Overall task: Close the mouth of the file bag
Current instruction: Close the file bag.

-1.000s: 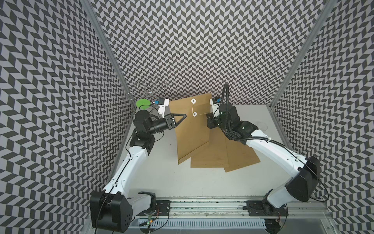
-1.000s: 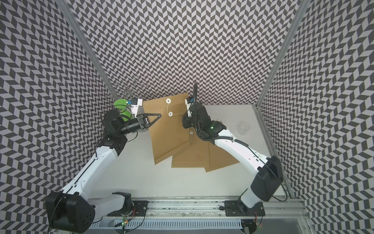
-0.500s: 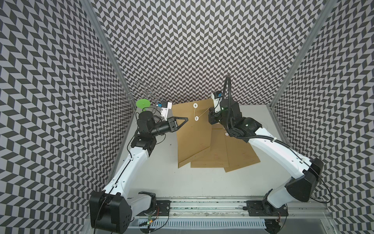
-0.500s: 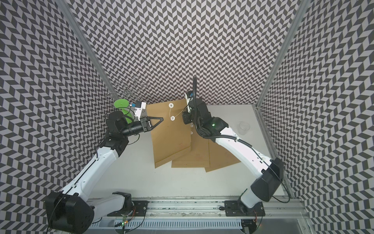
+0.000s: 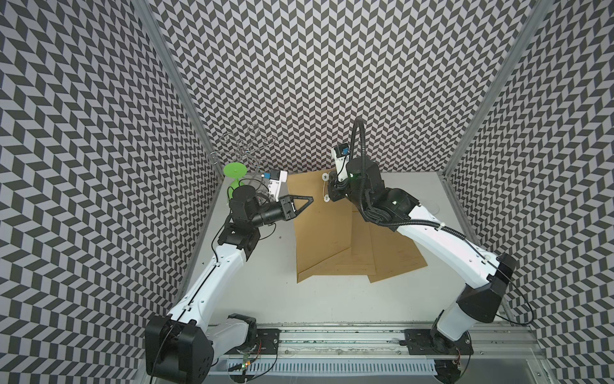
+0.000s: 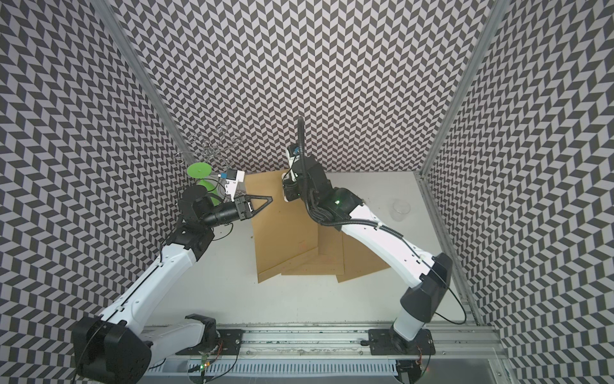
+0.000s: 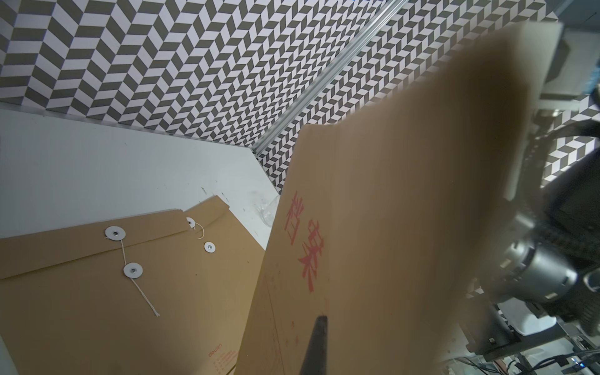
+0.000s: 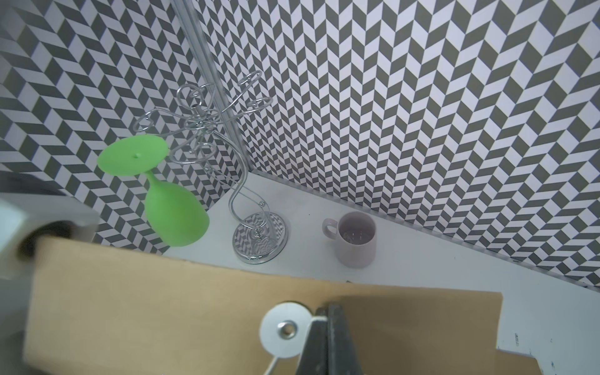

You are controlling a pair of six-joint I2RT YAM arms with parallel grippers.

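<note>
Your white table (image 5: 332,306) carries the brown file bag (image 5: 319,232). It is held up by your left gripper alone and raised off two more bags (image 5: 392,259), which lie flat beneath the right arm. Your left gripper (image 5: 309,201) is clamped on the bag's side edge, one finger above and one beneath. Your right gripper (image 8: 328,337) has its jaws pressed together at the flap, just beside the white disc (image 8: 285,329). You cannot tell whether it pinches the cord (image 8: 272,363).

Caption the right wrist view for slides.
Shut right gripper beside the button on the file bag; green glass, rack, mug behind.
</note>
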